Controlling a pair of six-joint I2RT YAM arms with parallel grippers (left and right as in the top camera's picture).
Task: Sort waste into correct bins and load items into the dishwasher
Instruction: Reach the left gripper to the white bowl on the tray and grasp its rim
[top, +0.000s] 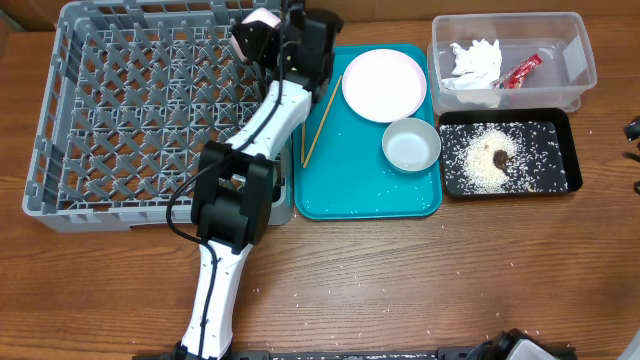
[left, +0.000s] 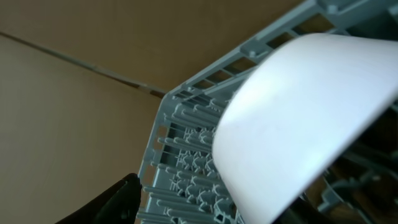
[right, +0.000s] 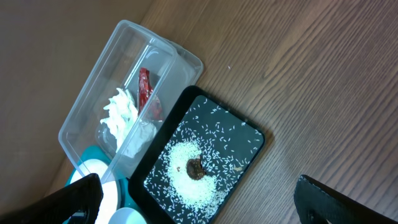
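Note:
The grey dish rack (top: 130, 120) fills the left. My left gripper (top: 288, 42) is at its far right corner, next to a white rounded piece, cup or small dish (top: 255, 35), over the rack. In the left wrist view this piece (left: 305, 118) fills the right, the rack (left: 186, 180) lies below, and the gripper (left: 205, 208) has its jaws apart, the left finger clear of the piece. The plate (top: 383, 84), bowl (top: 411, 144) and chopsticks (top: 320, 118) lie on the teal tray (top: 330, 195). My right gripper (right: 211, 208) is open and empty off to the side of the black tray (right: 242, 134).
The clear tub (top: 575, 60) holds the napkin (top: 473, 65) and red wrapper (top: 522, 70); it also shows in the right wrist view (right: 124, 74). The black tray (top: 565, 150) holds rice and a brown scrap (top: 500, 157). A few rice grains lie on the table.

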